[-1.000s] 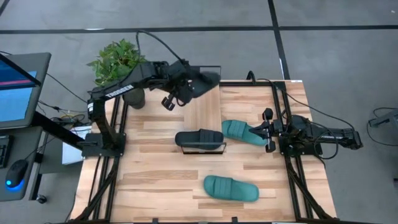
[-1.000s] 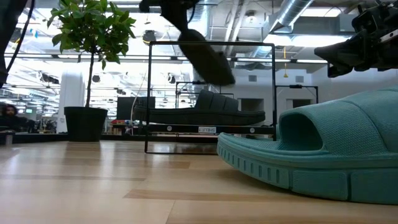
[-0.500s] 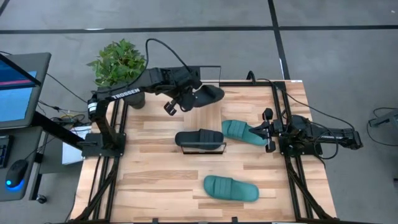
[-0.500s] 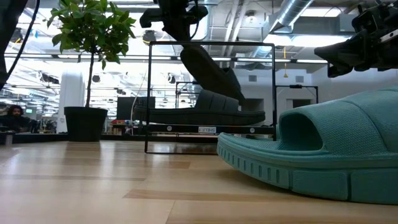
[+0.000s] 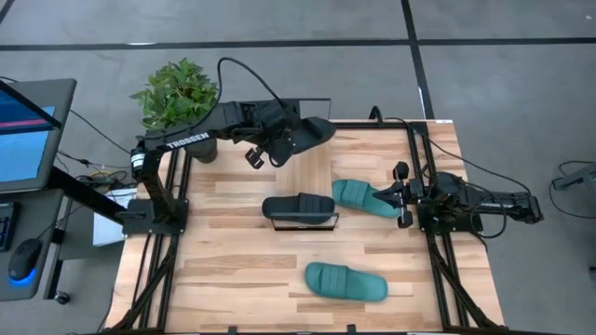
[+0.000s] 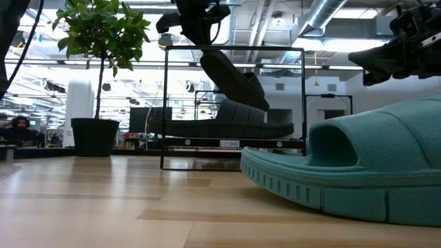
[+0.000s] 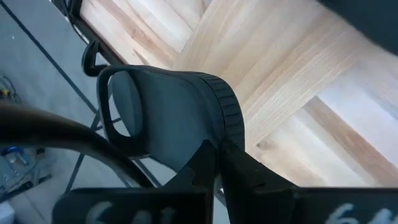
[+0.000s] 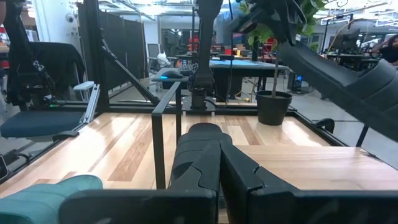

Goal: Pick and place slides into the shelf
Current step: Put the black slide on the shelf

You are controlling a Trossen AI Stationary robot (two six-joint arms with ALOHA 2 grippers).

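My left gripper [image 5: 282, 141] hangs over the far end of the shelf [image 5: 312, 172], a light plank with black wire ends, and is shut on a black slide [image 5: 311, 133] that slants down in the air [image 6: 234, 77]. A second black slide [image 5: 298, 207] lies on its sole on the shelf's near end, inside the wire frame [image 6: 165, 103]. One teal slide [image 5: 358, 197] lies flat on the table just left of my right gripper [image 5: 402, 195], which is shut and apart from it. The other teal slide [image 5: 346, 282] lies flat near the table's near edge. My left gripper pinches the black slide between its two fingers at the rim of its upper end [image 7: 225, 134], next to the ribbed edge. The fingers come slanting down from the table's left. The slide is lifted clear and tilts, its free end [image 6: 260, 102] lower, above the slide on the shelf.
A potted plant [image 5: 177, 93] stands on the table's far left corner. A monitor [image 5: 28, 130] sits off the left side. Black frame rails [image 5: 424, 177] run along both table sides. Bare tabletop [image 5: 223, 270] lies to the near left.
My left gripper has carried the black slide down a little, over the shelf's far end. The slide stays tilted in the hold. In the last half second it has barely moved.
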